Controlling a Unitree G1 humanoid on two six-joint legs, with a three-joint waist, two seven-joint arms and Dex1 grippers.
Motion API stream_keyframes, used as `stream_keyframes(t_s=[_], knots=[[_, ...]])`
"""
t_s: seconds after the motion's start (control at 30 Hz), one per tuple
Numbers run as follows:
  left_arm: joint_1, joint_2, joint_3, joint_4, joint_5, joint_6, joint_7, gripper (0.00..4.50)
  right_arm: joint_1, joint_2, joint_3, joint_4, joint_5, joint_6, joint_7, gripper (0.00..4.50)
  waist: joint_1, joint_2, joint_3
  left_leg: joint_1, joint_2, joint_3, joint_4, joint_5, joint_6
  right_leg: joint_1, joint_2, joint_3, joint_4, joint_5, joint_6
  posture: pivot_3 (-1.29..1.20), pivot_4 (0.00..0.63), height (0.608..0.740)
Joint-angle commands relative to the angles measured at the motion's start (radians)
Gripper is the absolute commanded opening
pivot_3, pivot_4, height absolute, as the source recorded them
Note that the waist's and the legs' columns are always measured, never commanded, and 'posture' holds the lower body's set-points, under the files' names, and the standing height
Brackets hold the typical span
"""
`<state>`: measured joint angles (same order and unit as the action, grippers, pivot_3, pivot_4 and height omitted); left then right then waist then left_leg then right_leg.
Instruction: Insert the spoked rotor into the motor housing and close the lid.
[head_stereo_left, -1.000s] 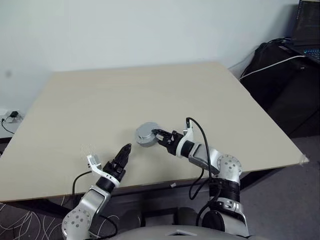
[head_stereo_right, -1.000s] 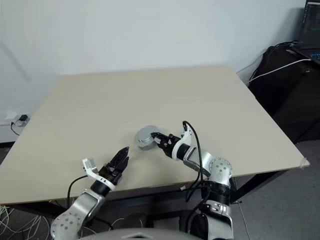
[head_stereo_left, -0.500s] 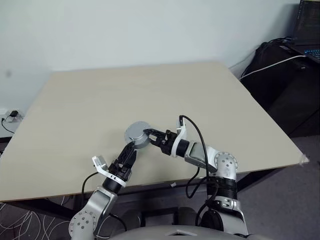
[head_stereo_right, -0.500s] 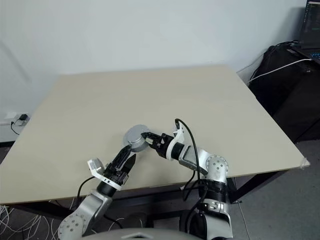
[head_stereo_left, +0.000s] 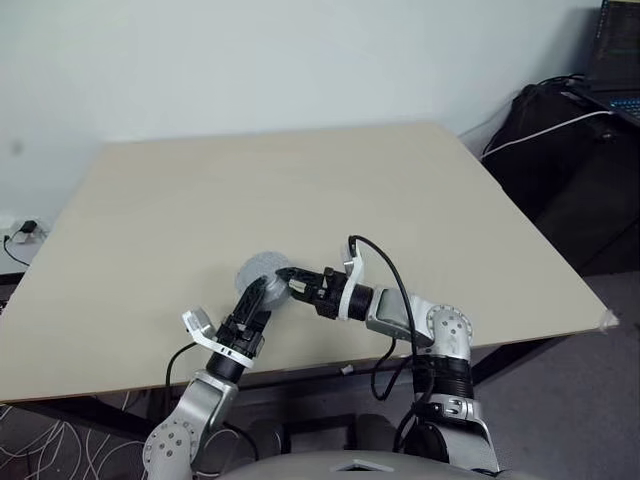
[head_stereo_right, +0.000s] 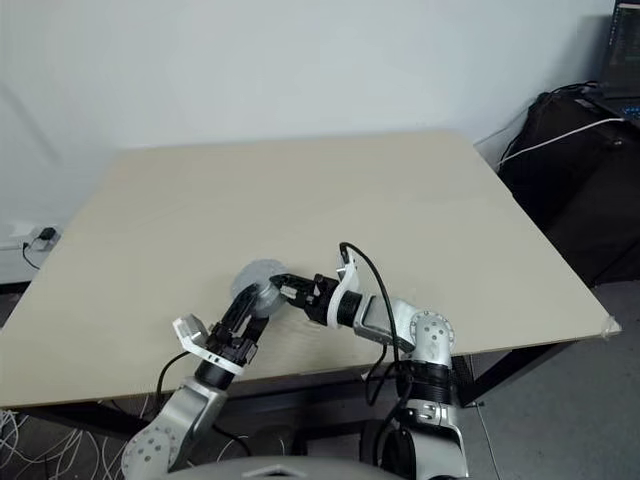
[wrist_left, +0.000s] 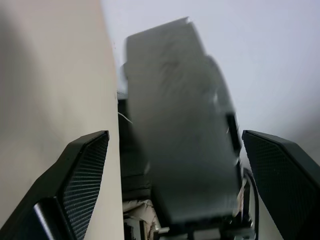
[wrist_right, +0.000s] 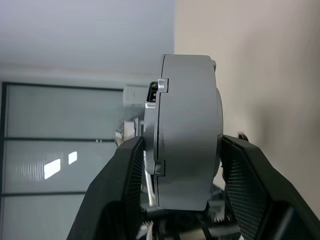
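Note:
A thick grey round motor housing (head_stereo_left: 256, 271) hangs just above the table's near edge. A seam runs round its side (wrist_right: 160, 135), as of the lid sitting on it. Its windings and the spoked rotor are hidden. My right gripper (head_stereo_left: 284, 279) reaches in from the right and is shut on it, with a black finger (wrist_right: 125, 195) pressed on each flat face. My left gripper (head_stereo_left: 256, 294) comes up from below, open. Its two fingers (wrist_left: 82, 185) stand wide on either side of the housing (wrist_left: 185, 125), apart from it.
The beige table (head_stereo_left: 300, 180) stretches away beyond the grippers, and its near edge lies right under both wrists. Off its right side stand black bags (head_stereo_left: 570, 150) with a white cable and a laptop (head_stereo_left: 615, 60). A wall socket (head_stereo_left: 25, 232) sits at far left.
My right gripper has carried the housing leftward and nearer to me. My left gripper rose and moved right, so that its open fingers now stand on either side of the housing.

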<state>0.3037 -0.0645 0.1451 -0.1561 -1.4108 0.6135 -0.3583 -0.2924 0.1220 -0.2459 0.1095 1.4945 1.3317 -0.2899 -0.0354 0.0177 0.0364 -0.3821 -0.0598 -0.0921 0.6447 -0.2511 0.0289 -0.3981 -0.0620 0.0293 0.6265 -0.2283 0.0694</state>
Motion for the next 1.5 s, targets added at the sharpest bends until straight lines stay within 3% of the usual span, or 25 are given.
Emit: stream_keyframes(t_s=[0.03,0.07,0.17,0.3,0.37,0.6,0.87,1.07,1.1,1.13,1.33,1.5], knots=[[-0.022,-0.091,-0.009,-0.004,-0.033,-0.019,-0.014,4.5,0.062,0.087,0.056,-0.022,0.083,-0.021,0.004,2.09,0.0,0.0,0.001,0.0,0.0,0.0,0.0,0.0,0.0,0.0,0.0,0.0,0.0,0.0,0.0,0.0,0.0,0.74],[-0.02,-0.092,-0.009,-0.004,-0.036,-0.023,-0.014,4.5,0.065,0.082,0.063,-0.024,0.09,-0.028,0.002,2.09,-0.001,0.0,0.001,0.0,0.0,0.001,0.0,0.0,0.0,0.0,0.0,0.0,0.0,0.0,0.0,0.0,0.0,0.74],[-0.016,-0.094,-0.011,-0.002,-0.042,-0.034,-0.014,3.94,0.072,0.073,0.072,-0.025,0.105,-0.053,-0.009,2.09,-0.001,0.0,0.001,-0.001,0.0,0.001,0.0,0.0,0.0,0.0,0.0,0.001,0.0,0.0,0.0,0.0,0.0,0.74],[-0.011,-0.093,-0.018,-0.003,-0.046,-0.042,-0.012,2.62,0.077,0.058,0.095,-0.028,0.132,-0.078,-0.02,2.09,0.0,-0.001,0.001,-0.001,0.0,0.001,0.0,0.0,0.0,0.0,0.0,0.001,0.0,0.0,0.0,0.0,0.0,0.74],[-0.009,-0.09,-0.021,-0.003,-0.051,-0.046,-0.009,2.23,0.079,0.049,0.109,-0.029,0.144,-0.094,-0.023,2.09,0.0,-0.001,0.001,-0.001,0.0,0.001,0.0,-0.001,0.001,0.0,0.0,0.0,-0.001,0.0,0.0,0.0,0.0,0.74],[-0.006,-0.089,-0.028,-0.002,-0.063,-0.059,-0.005,2.22,0.087,0.021,0.149,-0.039,0.173,-0.144,-0.025,2.09,0.0,-0.002,0.002,-0.001,0.001,0.002,0.0,-0.001,0.002,-0.001,0.0,0.001,-0.001,0.0,0.001,0.0,0.0,0.74],[-0.003,-0.101,-0.029,-0.003,-0.069,-0.097,0.002,2.22,0.096,-0.012,0.157,-0.098,0.087,-0.245,0.008,2.09,0.0,-0.003,0.003,-0.001,0.001,0.002,0.0,-0.001,0.002,-0.001,0.0,0.002,-0.001,0.0,0.001,0.0,0.0,0.74],[0.0,-0.098,-0.037,-0.009,-0.072,-0.114,0.005,2.13,0.121,-0.037,0.138,-0.116,0.083,-0.293,0.012,4.03,0.002,-0.003,0.003,-0.001,0.001,0.002,0.0,-0.001,0.002,-0.001,0.0,0.002,-0.001,0.0,0.001,0.0,0.0,0.74],[0.0,-0.099,-0.038,-0.012,-0.072,-0.116,0.008,2.13,0.129,-0.044,0.127,-0.121,0.084,-0.302,0.012,4.03,0.002,-0.003,0.003,-0.001,0.001,0.002,0.0,-0.001,0.002,-0.001,0.0,0.002,-0.001,0.0,0.001,0.0,0.0,0.74],[0.0,-0.099,-0.039,-0.015,-0.072,-0.119,0.011,2.13,0.135,-0.049,0.119,-0.126,0.085,-0.31,0.013,4.45,0.002,-0.003,0.003,-0.001,0.001,0.002,0.0,-0.001,0.002,-0.001,0.0,0.002,-0.001,0.0,0.001,0.0,0.0,0.74],[-0.049,-0.11,-0.013,-0.016,-0.03,-0.207,0.081,2.13,0.166,-0.119,0.134,-0.233,-0.009,-0.337,0.08,4.5,0.011,-0.004,0.003,-0.001,0.001,0.003,0.001,-0.002,0.002,-0.001,0.0,0.002,-0.001,0.0,0.001,0.0,0.0,0.74],[-0.188,-0.116,0.036,0.039,0.04,-0.349,0.2,2.13,0.198,-0.299,0.273,-0.39,-0.319,-0.398,0.279,4.5,0.023,-0.005,0.004,-0.001,0.001,0.003,0.003,-0.001,0.002,0.0,0.001,0.001,-0.001,0.0,0.002,0.0,0.0,0.74]])
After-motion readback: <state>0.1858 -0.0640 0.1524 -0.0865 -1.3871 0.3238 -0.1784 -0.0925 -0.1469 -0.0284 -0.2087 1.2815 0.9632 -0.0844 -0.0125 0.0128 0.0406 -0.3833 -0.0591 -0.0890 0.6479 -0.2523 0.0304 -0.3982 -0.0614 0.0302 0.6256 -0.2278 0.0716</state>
